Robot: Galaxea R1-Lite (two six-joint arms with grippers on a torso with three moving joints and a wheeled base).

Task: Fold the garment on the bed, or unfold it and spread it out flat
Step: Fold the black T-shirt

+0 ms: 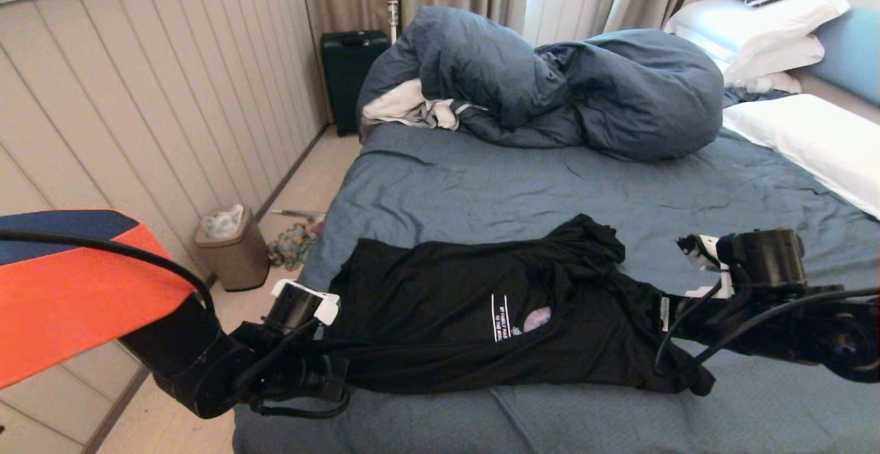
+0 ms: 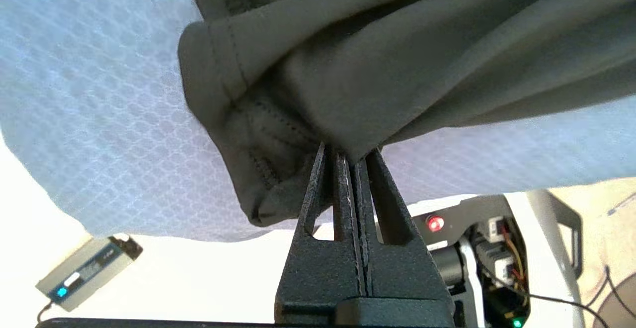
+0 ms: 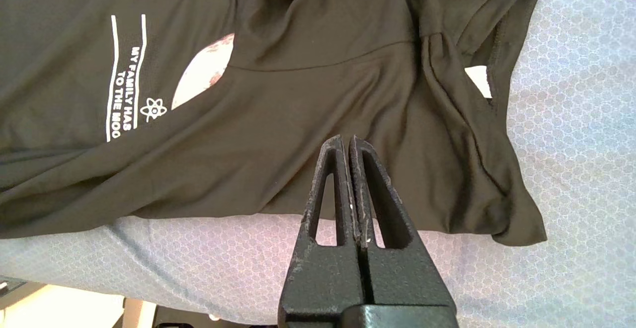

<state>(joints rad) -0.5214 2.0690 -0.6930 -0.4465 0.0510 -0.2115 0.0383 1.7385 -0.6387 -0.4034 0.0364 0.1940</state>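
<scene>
The garment (image 1: 447,303), a black T-shirt with white lettering and a sliver of grey moon print, lies crumpled lengthwise along the near edge of the bed (image 1: 481,186). My left gripper (image 2: 350,156) is shut on a hemmed corner of the garment (image 2: 397,59) at the bed's left edge, and cloth bunches at its tips. In the head view it sits low at the shirt's left end (image 1: 344,364). My right gripper (image 3: 346,141) is shut with nothing between its fingers. Its tips hover over the garment (image 3: 298,94) near the white neck tag (image 3: 479,79), at the shirt's right end (image 1: 677,316).
A bulky slate-blue duvet (image 1: 564,82) and a white-grey cloth (image 1: 405,106) are heaped at the far side. White pillows (image 1: 811,137) lie at the right. A bin (image 1: 230,247) and a dark suitcase (image 1: 350,76) stand on the floor by the panelled wall.
</scene>
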